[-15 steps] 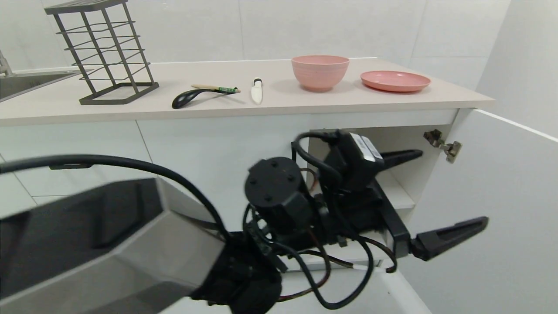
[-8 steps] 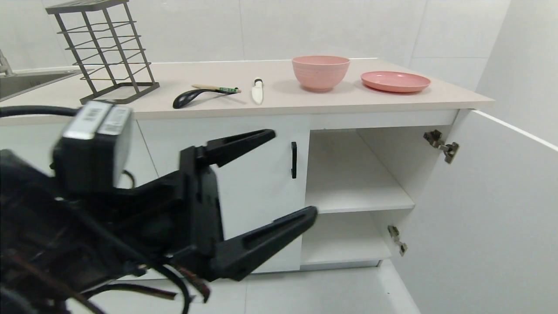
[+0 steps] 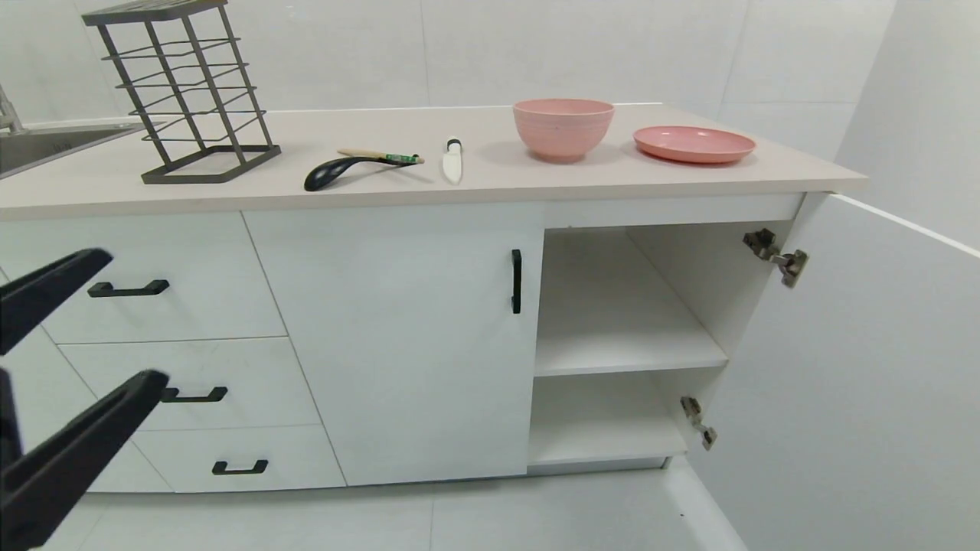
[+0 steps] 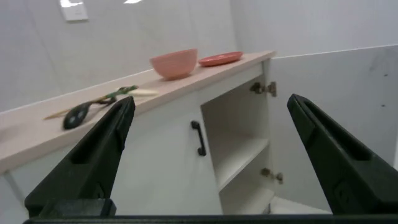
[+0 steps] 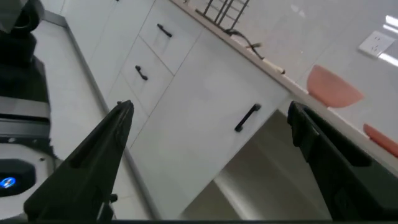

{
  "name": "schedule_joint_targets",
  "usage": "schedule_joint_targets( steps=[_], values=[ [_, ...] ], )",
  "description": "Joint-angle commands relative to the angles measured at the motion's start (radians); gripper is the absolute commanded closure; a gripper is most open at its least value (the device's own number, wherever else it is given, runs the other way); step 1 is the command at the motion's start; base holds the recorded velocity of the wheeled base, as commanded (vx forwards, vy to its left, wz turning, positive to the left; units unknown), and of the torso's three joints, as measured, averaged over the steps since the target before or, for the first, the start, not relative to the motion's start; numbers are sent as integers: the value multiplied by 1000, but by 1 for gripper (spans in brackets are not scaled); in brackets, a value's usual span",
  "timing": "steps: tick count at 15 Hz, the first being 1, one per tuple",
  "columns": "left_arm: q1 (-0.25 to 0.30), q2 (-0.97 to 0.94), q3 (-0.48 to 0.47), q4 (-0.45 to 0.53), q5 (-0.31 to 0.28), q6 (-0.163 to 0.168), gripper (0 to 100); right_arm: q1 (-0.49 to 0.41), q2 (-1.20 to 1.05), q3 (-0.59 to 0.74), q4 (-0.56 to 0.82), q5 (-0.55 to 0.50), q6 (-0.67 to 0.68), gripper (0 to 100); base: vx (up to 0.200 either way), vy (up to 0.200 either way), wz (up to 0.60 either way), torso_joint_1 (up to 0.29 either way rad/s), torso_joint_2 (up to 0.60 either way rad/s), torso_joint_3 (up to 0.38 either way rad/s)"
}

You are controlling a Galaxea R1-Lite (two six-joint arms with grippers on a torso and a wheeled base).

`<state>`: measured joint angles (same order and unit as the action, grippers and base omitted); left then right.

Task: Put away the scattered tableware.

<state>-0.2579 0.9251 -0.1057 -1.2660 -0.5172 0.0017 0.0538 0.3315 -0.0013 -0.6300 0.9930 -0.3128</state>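
Tableware is seen spread along the countertop (image 3: pixel 689 180). A pink bowl (image 3: pixel 563 126) is set upright on the right half. A pink plate (image 3: pixel 694 143) is laid flat just beside it, nearer the right end, and the two are not touching. A white knife (image 3: pixel 452 161) is laid left of the bowl. A black spoon (image 3: pixel 337 170) is found further left, with a wooden-handled utensil (image 3: pixel 380 156), marked by a green band, laid against its handle. A dark wire rack (image 3: pixel 184 92) is stood upright on the left part of the counter. A sink (image 3: pixel 46 141) is cut off by the left edge.

Below the bowl and plate the cabinet is seen open. Its right door (image 3: pixel 880 344) is swung out and a white shelf (image 3: pixel 620 337) is exposed inside. The neighbouring door (image 3: pixel 406 337) is shut, with a black handle (image 3: pixel 517 281) fixed at its edge. Three drawers (image 3: pixel 168 283) are stacked further left.

The left gripper (image 3: pixel 132 317) is held low at the left edge of the head view, in front of the drawers and well apart from everything on the counter. Its jaws are spread wide and nothing is held between them. The right gripper (image 5: pixel 209 109) is shown in its wrist view with jaws likewise spread wide and nothing gripped. It is pointed toward the cabinet front, with the bowl and plate seen far beyond.
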Motion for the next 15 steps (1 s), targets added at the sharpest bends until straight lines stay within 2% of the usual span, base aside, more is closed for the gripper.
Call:
schedule_joint_targets(
  steps=[1, 2, 3, 4, 5, 7, 8, 9, 10, 11, 14, 15],
  values=[
    [140, -417, 95, 261, 5, 3, 0, -5, -253, 0, 165, -4, -14, 0, 0, 0, 0, 0, 0, 0],
    [158, -516, 90, 366, 6, 3, 0, -15, -255, 1, 179, -10, -12, 0, 0, 0, 0, 0, 0, 0],
    [223, -687, 98, 588, 6, 17, 0, -63, -287, 1, 306, -82, -11, 0, 0, 0, 0, 0, 0, 0],
    [269, -792, 103, 754, 0, 35, 0, -57, -330, 1, 401, -140, -16, 0, 0, 0, 0, 0, 0, 0],
    [279, -885, 100, 919, 3, 46, 0, -55, -330, 1, 446, -217, -3, 0, 0, 0, 0, 0, 0, 0],
    [258, -925, 103, 984, 22, 58, 0, -55, -330, 1, 501, -270, 23, 0, 0, 0, 0, 0, 0, 0],
    [259, -925, 103, 1070, 91, 80, 0, -55, -330, 1, 546, -318, 32, 0, 0, 0, 0, 0, 0, 0],
    [258, -925, 97, 1234, 260, 124, 0, -55, -330, 0, 579, -409, 87, 0, 0, 0, 0, 0, 0, 0],
    [258, -925, 98, 1243, 344, 126, 0, -55, -330, 1, 578, -478, 139, 0, 0, 0, 0, 0, 0, 0],
    [258, -925, 106, 1252, 407, 109, 0, -55, -330, 1, 578, -599, 199, 0, 0, 0, 0, 0, 0, 0],
    [256, -925, 106, 1257, 414, 77, 0, -54, -330, 1, 602, -912, 236, 0, 0, 0, 0, 0, 0, 0],
    [256, -925, 106, 1258, 416, 32, 0, -55, -330, 1, 639, -962, 297, 0, 0, 0, 0, 0, 0, 0]
  ],
)
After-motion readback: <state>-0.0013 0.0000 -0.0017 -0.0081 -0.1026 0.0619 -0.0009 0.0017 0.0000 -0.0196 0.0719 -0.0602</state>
